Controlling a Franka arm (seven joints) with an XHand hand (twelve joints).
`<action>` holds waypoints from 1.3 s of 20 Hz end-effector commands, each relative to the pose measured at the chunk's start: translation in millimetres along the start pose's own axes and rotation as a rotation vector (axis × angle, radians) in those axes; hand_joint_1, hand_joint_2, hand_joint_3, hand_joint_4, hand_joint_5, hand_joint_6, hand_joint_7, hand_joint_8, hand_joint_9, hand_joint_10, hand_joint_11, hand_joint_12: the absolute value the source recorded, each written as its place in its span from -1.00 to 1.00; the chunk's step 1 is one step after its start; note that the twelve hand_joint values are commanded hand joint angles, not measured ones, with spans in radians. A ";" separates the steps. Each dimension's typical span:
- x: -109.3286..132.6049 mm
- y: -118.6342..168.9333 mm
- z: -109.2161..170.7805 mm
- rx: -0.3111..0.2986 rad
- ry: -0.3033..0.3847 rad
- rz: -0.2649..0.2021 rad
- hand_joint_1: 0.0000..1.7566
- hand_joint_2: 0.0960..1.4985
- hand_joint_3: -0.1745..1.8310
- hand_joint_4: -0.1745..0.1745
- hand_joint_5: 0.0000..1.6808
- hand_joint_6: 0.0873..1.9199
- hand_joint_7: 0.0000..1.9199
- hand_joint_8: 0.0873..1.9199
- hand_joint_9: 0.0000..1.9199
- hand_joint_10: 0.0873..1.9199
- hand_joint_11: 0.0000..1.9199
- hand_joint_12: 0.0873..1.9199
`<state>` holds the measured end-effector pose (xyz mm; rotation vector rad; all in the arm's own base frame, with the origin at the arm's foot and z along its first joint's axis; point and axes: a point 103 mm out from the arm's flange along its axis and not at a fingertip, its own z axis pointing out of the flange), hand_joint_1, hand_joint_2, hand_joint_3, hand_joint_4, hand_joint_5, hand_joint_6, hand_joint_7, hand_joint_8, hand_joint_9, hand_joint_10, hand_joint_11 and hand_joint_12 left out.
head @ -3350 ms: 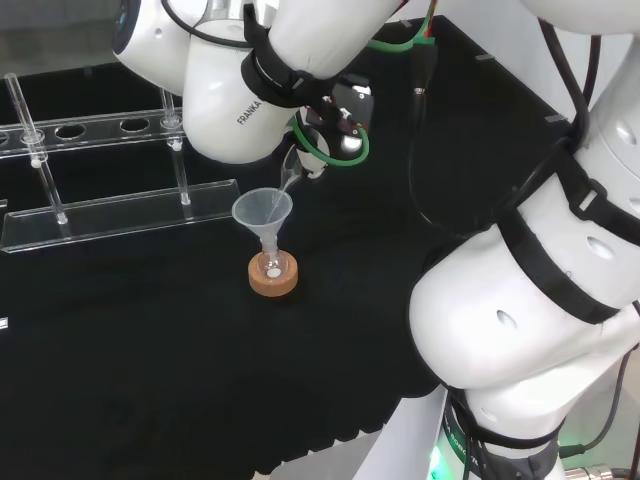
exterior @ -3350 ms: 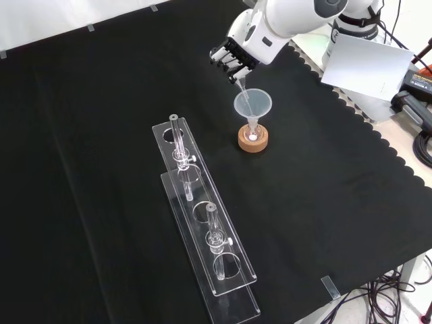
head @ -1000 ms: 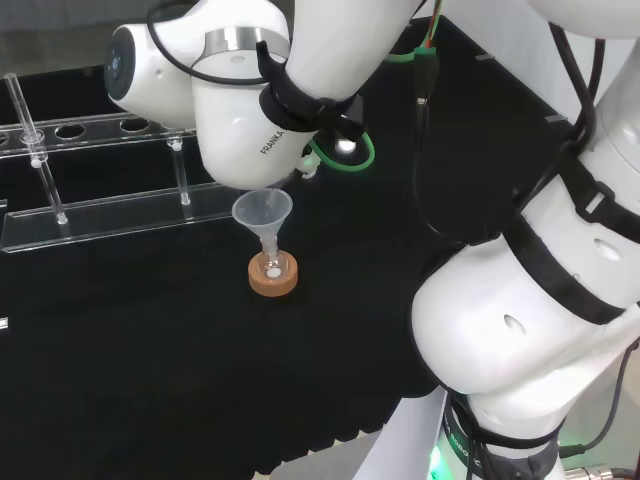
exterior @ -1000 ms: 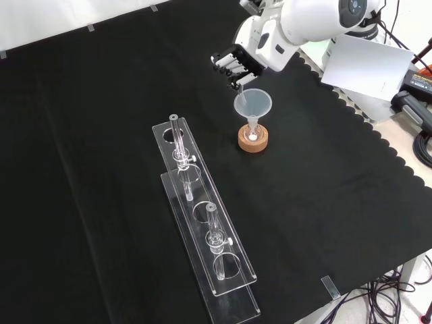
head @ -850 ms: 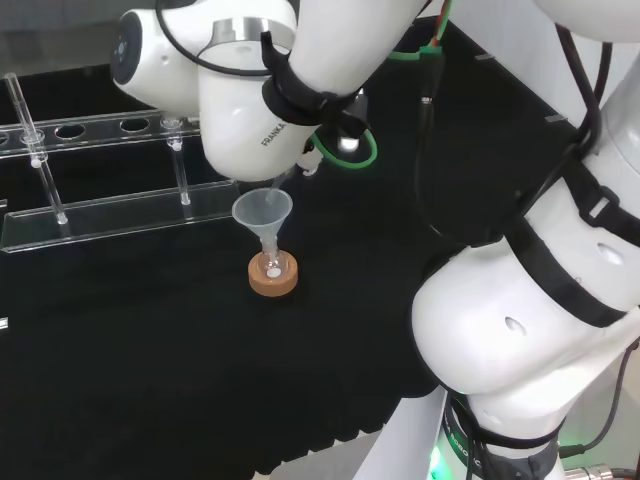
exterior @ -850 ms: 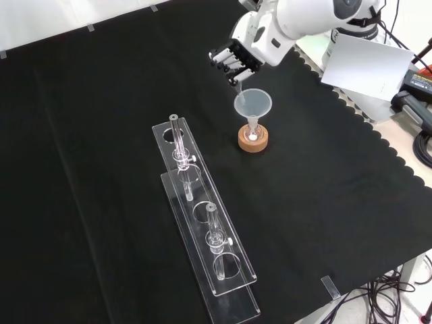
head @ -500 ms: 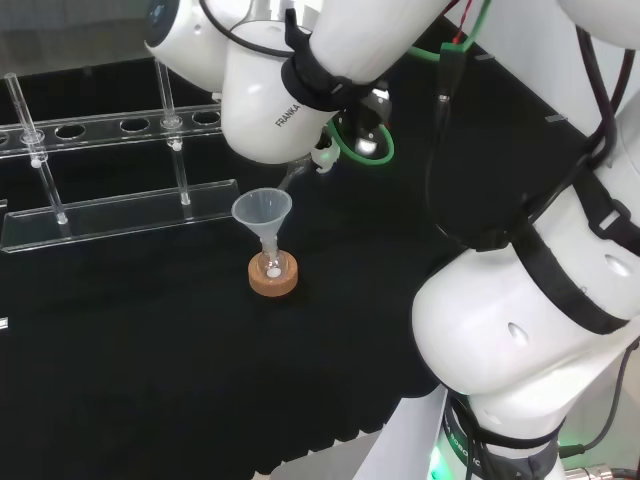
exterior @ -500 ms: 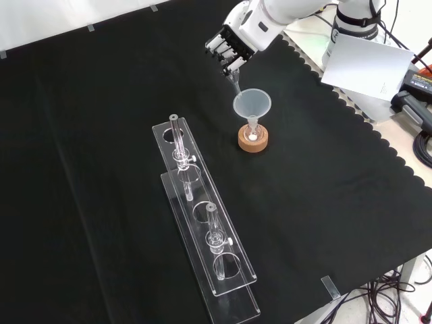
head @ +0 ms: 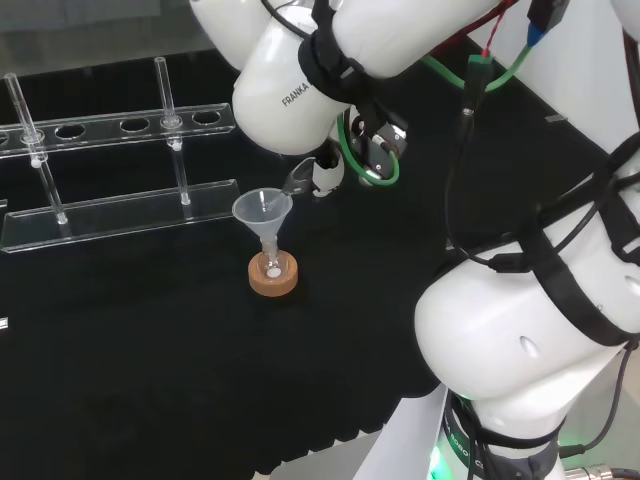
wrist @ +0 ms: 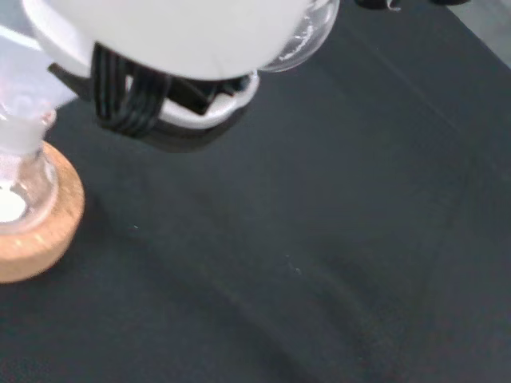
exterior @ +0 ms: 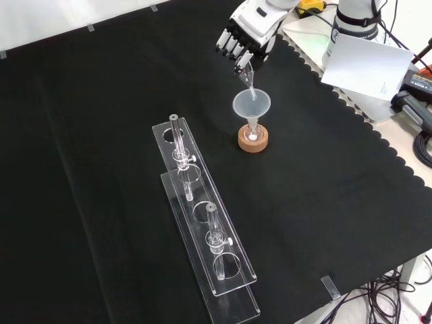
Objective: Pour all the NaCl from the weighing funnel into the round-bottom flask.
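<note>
A small round-bottom flask with white powder at its bottom stands on a cork ring. A clear plastic funnel sits in its neck. In the front view the hand hovers above and behind the funnel, fingers curled round a clear glass weighing funnel whose thin stem slants down to the plastic funnel's mouth. The head view shows the hand just right of the plastic funnel, above the flask and cork ring. In the wrist view the flask and cork ring lie beside the hand.
A clear test tube rack with a few tubes stands left of the flask in the front view and along the back left in the head view. A white sheet lies beyond the cloth's scalloped edge.
The hand has shifted slightly right in the front view, turning as it went. The weighing funnel moved with it, its stem still pointing at the plastic funnel.
</note>
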<state>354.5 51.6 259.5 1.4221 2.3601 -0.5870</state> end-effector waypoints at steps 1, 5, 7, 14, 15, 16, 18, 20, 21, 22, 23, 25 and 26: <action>5.0 -0.5 -6.2 -0.026 0.127 0.050 0.34 -0.44 0.00 0.82 0.78 -0.74 0.72 -0.87 0.56 -0.77 0.31 -0.22; 3.3 2.9 -13.9 -0.040 0.206 0.084 0.34 -0.44 0.00 0.83 0.78 -0.74 0.72 -0.87 0.56 -0.77 0.31 -0.22; 2.2 4.0 -18.6 -0.049 0.233 0.094 0.34 -0.44 0.00 0.83 0.78 -0.74 0.72 -0.87 0.56 -0.77 0.31 -0.22; -7.6 4.7 -35.6 -0.096 0.301 0.137 0.34 -0.44 0.00 0.85 0.78 -0.74 0.72 -0.87 0.56 -0.77 0.31 -0.22; -7.6 4.8 -36.3 -0.096 0.305 0.141 0.34 -0.44 0.00 0.85 0.78 -0.74 0.72 -0.87 0.56 -0.77 0.31 -0.22; -8.9 5.3 -35.8 -0.097 0.324 0.148 0.34 -0.44 0.00 0.85 0.78 -0.74 0.72 -0.87 0.56 -0.77 0.31 -0.22; -9.6 7.1 -37.3 -0.097 0.339 0.164 0.34 -0.44 0.00 0.86 0.78 -0.74 0.72 -0.87 0.56 -0.77 0.31 -0.22; -10.1 12.8 -37.8 -0.098 0.361 0.179 0.34 -0.44 0.00 0.86 0.78 -0.74 0.72 -0.87 0.56 -0.77 0.31 -0.22; -9.9 14.5 -37.4 -0.096 0.366 0.181 0.34 -0.44 0.00 0.87 0.78 -0.74 0.72 -0.87 0.56 -0.77 0.31 -0.22; -9.3 16.3 -36.9 -0.095 0.370 0.183 0.34 -0.44 0.00 0.87 0.78 -0.74 0.72 -0.87 0.56 -0.77 0.31 -0.22; -7.8 19.8 -35.4 -0.090 0.377 0.185 0.34 -0.44 0.00 0.87 0.78 -0.74 0.72 -0.87 0.56 -0.77 0.31 -0.22; -5.4 23.9 -32.8 -0.081 0.386 0.186 0.34 -0.44 0.00 0.88 0.78 -0.73 0.73 -0.88 0.56 -0.77 0.31 -0.22; -5.2 25.3 -30.5 -0.077 0.390 0.186 0.34 -0.44 0.00 0.88 0.78 -0.73 0.73 -0.88 0.56 -0.77 0.31 -0.22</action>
